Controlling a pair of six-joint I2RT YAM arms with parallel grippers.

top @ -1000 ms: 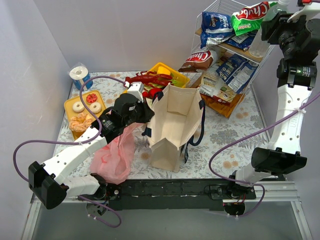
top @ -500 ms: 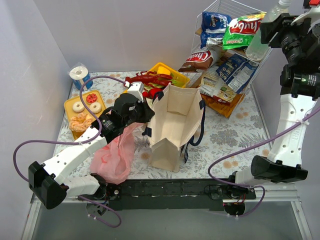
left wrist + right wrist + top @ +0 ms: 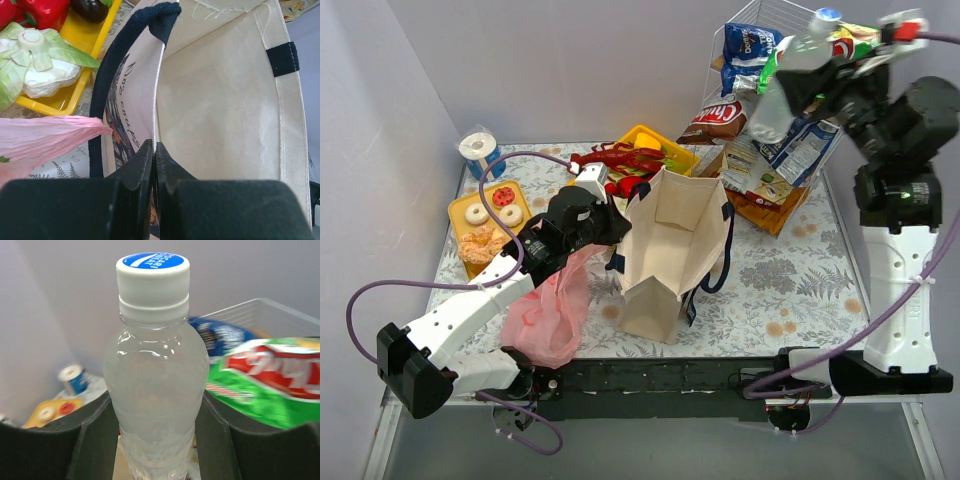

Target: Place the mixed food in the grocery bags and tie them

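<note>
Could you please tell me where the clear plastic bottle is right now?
Top view, upper right: the bottle is held in the air by the right gripper, in front of the wire snack rack, right of the canvas tote.

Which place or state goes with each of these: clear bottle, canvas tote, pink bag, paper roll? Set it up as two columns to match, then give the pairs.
Column A
1. clear bottle
2. canvas tote
3. pink bag
4. paper roll

Column B
a. stands at the far left corner of the table
b. held in the air by the right gripper
c. stands open, rim pinched by the left gripper
d. lies slumped to the left of the tote

Pairs: 1-b, 2-c, 3-d, 4-a
</note>
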